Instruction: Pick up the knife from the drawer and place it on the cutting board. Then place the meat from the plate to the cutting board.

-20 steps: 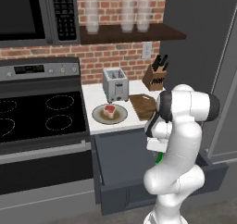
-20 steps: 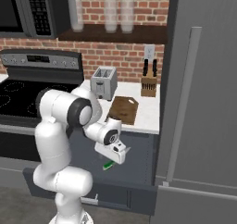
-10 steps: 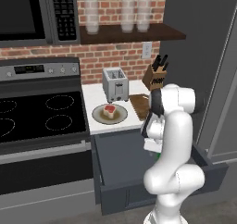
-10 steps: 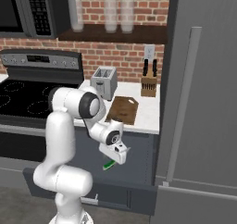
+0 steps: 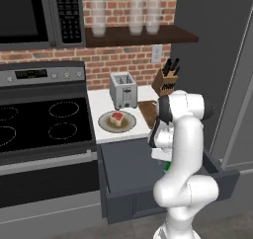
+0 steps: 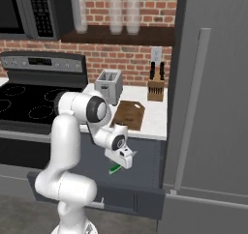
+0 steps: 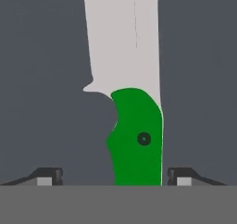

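Left base view: drawer pulled open under the counter, meat on the plate, cutting board just right of it. Right base view: gripper low over the open drawer, knife at its tips. Hand view: fingertips spread wide, one on each side of the green handle, not touching it, grasping nothing; blade running toward the top.

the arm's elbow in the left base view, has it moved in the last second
Yes. The elbow has swung left, toward the knife block, while the hand hangs over the knife in the drawer.
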